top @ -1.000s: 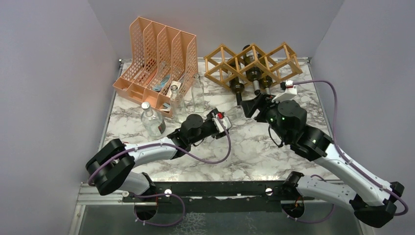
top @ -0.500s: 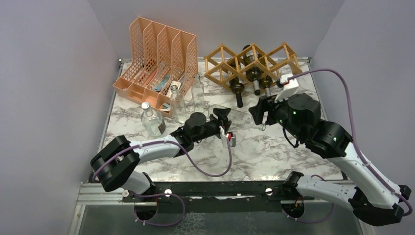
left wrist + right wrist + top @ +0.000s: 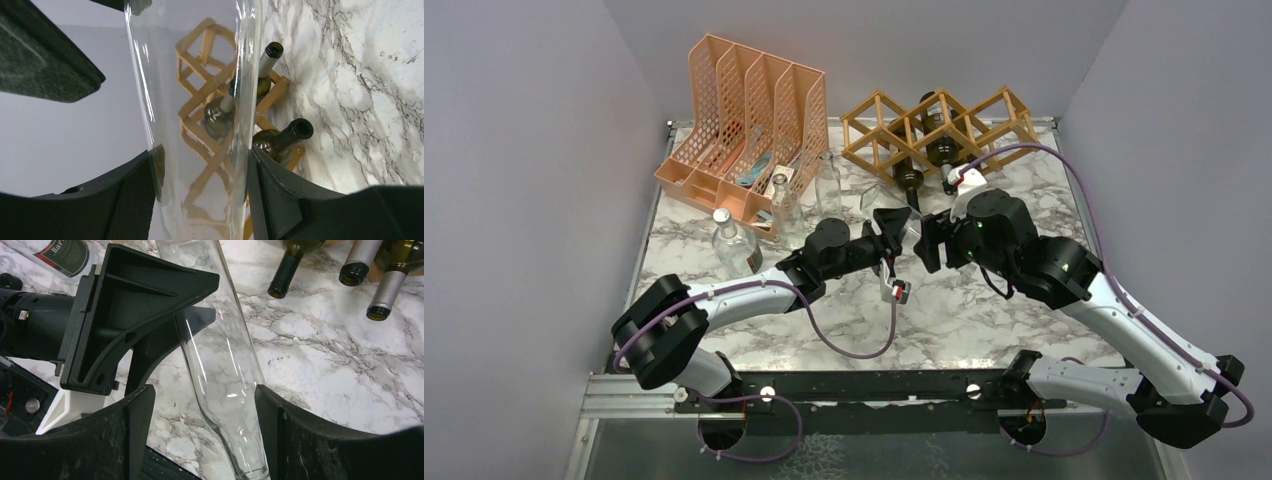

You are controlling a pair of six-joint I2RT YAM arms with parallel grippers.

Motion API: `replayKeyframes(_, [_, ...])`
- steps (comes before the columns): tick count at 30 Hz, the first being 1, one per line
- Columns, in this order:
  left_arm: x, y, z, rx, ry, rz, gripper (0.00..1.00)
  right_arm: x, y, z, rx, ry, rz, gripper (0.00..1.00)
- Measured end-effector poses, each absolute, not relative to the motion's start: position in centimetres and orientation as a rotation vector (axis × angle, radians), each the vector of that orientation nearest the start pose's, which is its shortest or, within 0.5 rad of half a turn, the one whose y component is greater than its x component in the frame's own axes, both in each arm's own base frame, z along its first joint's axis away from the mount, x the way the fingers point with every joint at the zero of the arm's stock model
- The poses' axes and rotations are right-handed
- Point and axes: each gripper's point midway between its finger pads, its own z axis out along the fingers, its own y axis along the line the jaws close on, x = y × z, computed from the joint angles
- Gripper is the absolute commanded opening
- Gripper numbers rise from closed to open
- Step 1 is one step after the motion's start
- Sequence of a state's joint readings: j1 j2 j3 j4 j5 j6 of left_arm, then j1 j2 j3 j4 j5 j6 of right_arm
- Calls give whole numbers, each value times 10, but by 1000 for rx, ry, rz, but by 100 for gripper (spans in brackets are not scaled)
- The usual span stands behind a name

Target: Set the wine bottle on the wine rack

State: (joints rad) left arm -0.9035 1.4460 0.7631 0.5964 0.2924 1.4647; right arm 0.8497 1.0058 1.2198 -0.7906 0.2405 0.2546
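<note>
Mid-air handover above the counter [image 3: 944, 300], just short of the wine rack [image 3: 944, 120]!
Clear wine bottle [image 3: 220, 350] clamped by its body in the left pincer [image 3: 200, 200]; right pincer [image 3: 204, 400] spread wide, straddling the shoulder end, not yet gripping. Rigid, slick, breakable glass, likely empty and light. Best taken squarely on the body, gently.

Both arms [image 3: 724, 298] have white links, black joints, purple cables [image 3: 849, 352], with the left gripper [image 3: 200, 160] and right gripper [image 3: 202, 395] matte black.
</note>
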Motion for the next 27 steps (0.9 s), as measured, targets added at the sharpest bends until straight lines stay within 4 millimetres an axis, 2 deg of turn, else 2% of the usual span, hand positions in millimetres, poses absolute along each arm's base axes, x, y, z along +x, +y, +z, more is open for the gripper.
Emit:
replayKeyframes(10, [270,-381,244,1625,305,181,0,213,192,274,-478,2111,380,85])
replayKeyframes(16, [266,-384,251,1611,272,178,0,213,187,267,-469,2122,354,84])
replayKeyframes(18, [266,-384,253,1606,267,180,0,212,187,266,-471,2123,356,81])
replayKeyframes(21, [266,-383,255,1600,262,182,0,208,189,265,-490,2128,378,66])
replayKeyframes(24, [265,-383,257,1598,261,183,0,205,191,263,-519,2134,393,58])
replayKeyframes(26, [265,-382,257,1599,266,179,0,204,192,262,-527,2136,396,59])
replayKeyframes(27, [265,-382,256,1601,271,176,0,204,192,262,-529,2137,399,64])
